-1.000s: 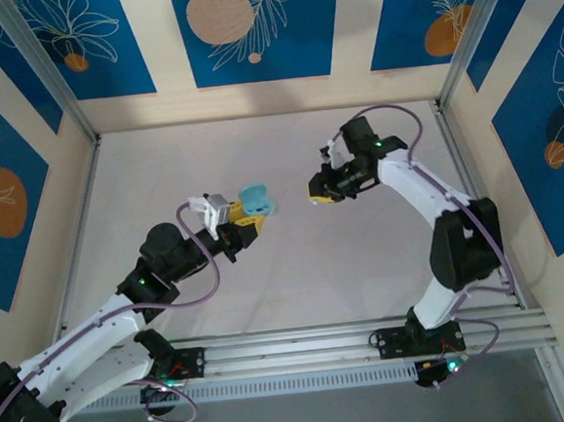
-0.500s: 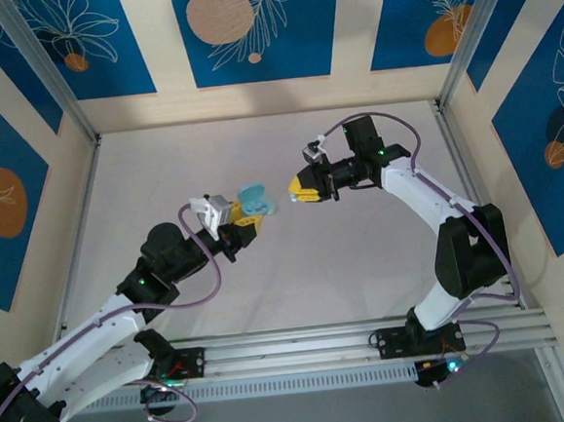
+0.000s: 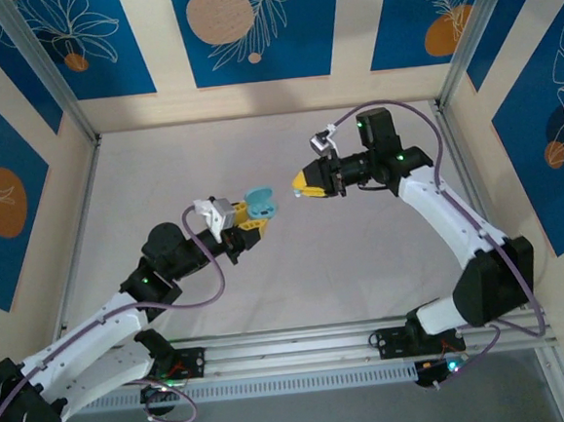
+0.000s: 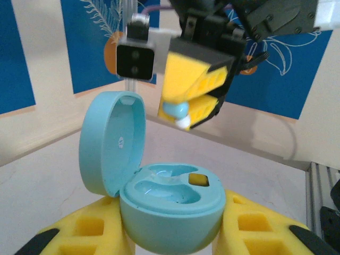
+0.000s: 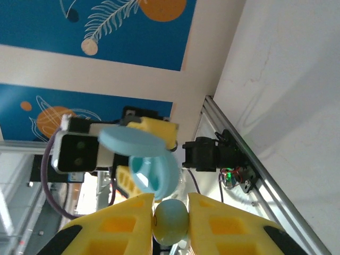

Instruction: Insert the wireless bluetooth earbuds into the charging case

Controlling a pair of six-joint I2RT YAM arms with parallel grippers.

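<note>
**Top external view.** A pale table (image 3: 162, 172) sits inside walls of cream and blue leaf-print panels. The left gripper (image 3: 253, 216) is left of centre, raised above the table. Its yellow fingers are clamped on the base of a small teal charging case (image 3: 260, 204), whose lid stands open. The right gripper (image 3: 302, 183) is just right of the case and slightly higher in the frame. It points toward the case without touching it. Its yellow fingers are pressed together, and what they hold is too small to make out here.

**Left wrist view.** The charging case (image 4: 170, 212) fills the lower centre, gripped between the left gripper's (image 4: 170, 241) two yellow fingers at the bottom corners. Its round lid (image 4: 111, 143) is hinged up at the left. The two moulded hollows in the base can be seen. Above and just right of the case hangs the right gripper (image 4: 183, 114), closed on a pale teal earbud (image 4: 175, 110) that has a white part beneath it. The earbud is clear of the case.

**Right wrist view.** At the bottom centre, the right gripper's (image 5: 170, 210) yellow fingers pinch the rounded pale teal earbud (image 5: 171, 223). Just beyond it is the open charging case (image 5: 154, 174), with its lid (image 5: 133, 141) tilted above. The left gripper's (image 5: 139, 154) yellow fingers hold the case.
</note>
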